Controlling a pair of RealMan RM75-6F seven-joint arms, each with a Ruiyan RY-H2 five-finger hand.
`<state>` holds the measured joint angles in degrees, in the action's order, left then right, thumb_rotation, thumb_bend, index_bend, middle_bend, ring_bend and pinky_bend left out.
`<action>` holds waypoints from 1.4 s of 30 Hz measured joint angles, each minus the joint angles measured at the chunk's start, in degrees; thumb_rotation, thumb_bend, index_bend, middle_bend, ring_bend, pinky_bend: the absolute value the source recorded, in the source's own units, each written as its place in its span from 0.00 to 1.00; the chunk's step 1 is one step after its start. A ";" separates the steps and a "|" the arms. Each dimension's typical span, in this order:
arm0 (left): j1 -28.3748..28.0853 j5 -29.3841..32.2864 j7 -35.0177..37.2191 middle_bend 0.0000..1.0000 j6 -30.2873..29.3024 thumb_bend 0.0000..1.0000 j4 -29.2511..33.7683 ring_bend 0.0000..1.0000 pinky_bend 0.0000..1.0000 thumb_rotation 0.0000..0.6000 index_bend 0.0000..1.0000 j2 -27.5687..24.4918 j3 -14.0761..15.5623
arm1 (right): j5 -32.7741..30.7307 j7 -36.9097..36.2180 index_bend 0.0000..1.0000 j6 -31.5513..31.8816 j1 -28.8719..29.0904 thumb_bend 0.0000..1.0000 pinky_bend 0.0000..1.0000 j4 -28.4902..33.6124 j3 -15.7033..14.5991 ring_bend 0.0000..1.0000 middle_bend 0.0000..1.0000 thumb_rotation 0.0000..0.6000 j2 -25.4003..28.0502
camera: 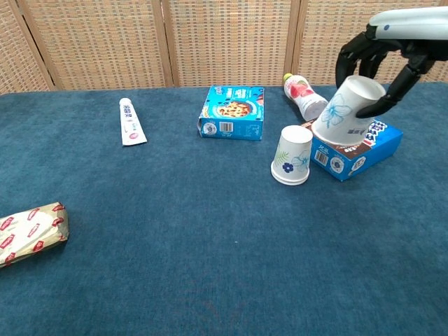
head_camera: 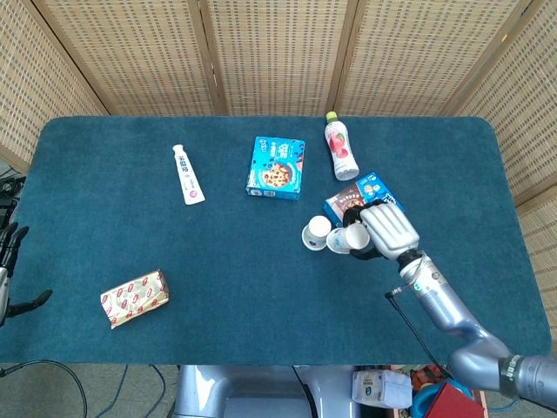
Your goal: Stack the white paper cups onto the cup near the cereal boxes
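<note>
Your right hand (camera: 381, 59) grips a tilted cup (camera: 343, 112), mouth down, ready to stack. Target cup (camera: 292, 155), inverted, sits at its 8 o'clock beside the box (camera: 353, 147). Left hand (head_camera: 9, 261): fingers apart, idle.

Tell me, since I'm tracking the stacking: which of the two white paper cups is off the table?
The cup with the blue flower print, held tilted in the right robot hand. The other cup stands upside down on the blue table.

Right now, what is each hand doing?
Left hand: open, holding nothing.
Right hand: holding a paper cup.
</note>
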<state>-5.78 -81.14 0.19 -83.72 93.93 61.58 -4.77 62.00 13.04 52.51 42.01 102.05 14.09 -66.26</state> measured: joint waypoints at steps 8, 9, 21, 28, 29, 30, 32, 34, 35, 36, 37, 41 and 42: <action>-0.10 0.32 1.48 0.00 0.51 0.17 -0.34 0.00 0.00 1.00 0.00 -0.46 -0.13 | -11.14 10.57 0.49 0.60 5.76 0.39 0.38 -0.12 1.20 0.47 0.54 1.00 -4.82; -0.12 0.37 1.74 0.00 0.62 0.17 -0.38 0.00 0.00 1.00 0.00 -0.55 -0.15 | -12.09 11.62 0.49 0.83 6.35 0.39 0.38 -0.30 1.21 0.47 0.54 1.00 -5.37; -0.45 0.97 3.19 0.00 1.62 0.17 -0.89 0.00 0.00 1.00 0.00 -1.06 -0.35 | -21.64 18.35 0.49 3.06 11.86 0.39 0.38 -4.43 1.72 0.47 0.53 1.00 -10.33; -0.52 1.22 2.99 0.00 1.72 0.18 -0.88 0.00 0.00 1.00 0.00 -1.00 -0.43 | -23.86 19.64 0.49 3.52 13.37 0.39 0.38 -5.17 1.91 0.47 0.50 1.00 -10.97; -0.53 1.24 2.97 0.00 1.75 0.18 -0.89 0.00 0.00 1.00 0.00 -0.99 -0.43 | -24.24 19.71 0.49 3.52 13.51 0.39 0.38 -5.28 1.87 0.47 0.50 1.00 -11.05; -0.55 1.26 2.93 0.00 1.77 0.18 -0.89 0.00 0.00 1.00 0.00 -0.97 -0.43 | -24.54 19.77 0.49 3.50 13.61 0.39 0.38 -5.37 1.82 0.47 0.49 1.00 -11.09; -0.59 1.30 2.85 0.00 1.81 0.18 -0.89 0.00 0.00 1.00 0.00 -0.92 -0.45 | -25.24 19.97 0.49 3.35 13.86 0.39 0.38 -5.54 1.59 0.47 0.48 1.00 -11.11; -0.62 1.35 2.78 0.00 1.87 0.18 -0.91 0.00 0.00 1.00 0.00 -0.90 -0.45 | -25.80 20.17 0.49 3.18 14.07 0.39 0.38 -5.58 1.34 0.47 0.47 1.00 -11.03; -0.63 1.39 2.75 0.00 1.90 0.18 -0.91 0.00 0.00 1.00 0.00 -0.89 -0.46 | -26.13 20.29 0.49 3.08 14.23 0.39 0.38 -5.57 1.16 0.47 0.46 1.00 -10.95; -0.64 1.42 2.72 0.00 1.93 0.18 -0.90 0.00 0.00 1.00 0.00 -0.88 -0.46 | -26.28 20.37 0.49 3.02 14.34 0.39 0.38 -5.53 1.00 0.46 0.44 1.00 -10.90; -0.64 1.42 2.70 0.00 1.90 0.18 -0.89 0.00 0.00 1.00 0.00 -0.88 -0.46 | -26.38 20.49 0.49 2.90 14.45 0.39 0.38 -5.48 0.83 0.45 0.43 1.00 -10.84; -0.62 1.44 2.65 0.00 1.86 0.18 -0.87 0.00 0.00 1.00 0.00 -0.87 -0.46 | -27.03 20.54 0.39 2.15 14.75 0.39 0.28 -5.12 0.49 0.31 0.26 1.00 -10.51; -0.62 1.46 2.66 0.00 1.86 0.18 -0.86 0.00 0.00 1.00 0.00 -0.87 -0.46 | -27.28 20.51 0.35 1.88 14.82 0.39 0.23 -5.00 0.43 0.25 0.20 1.00 -10.38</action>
<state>-6.40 -79.68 2.85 -81.86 93.07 60.70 -5.23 34.73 33.56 54.39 56.83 97.05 14.52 -76.63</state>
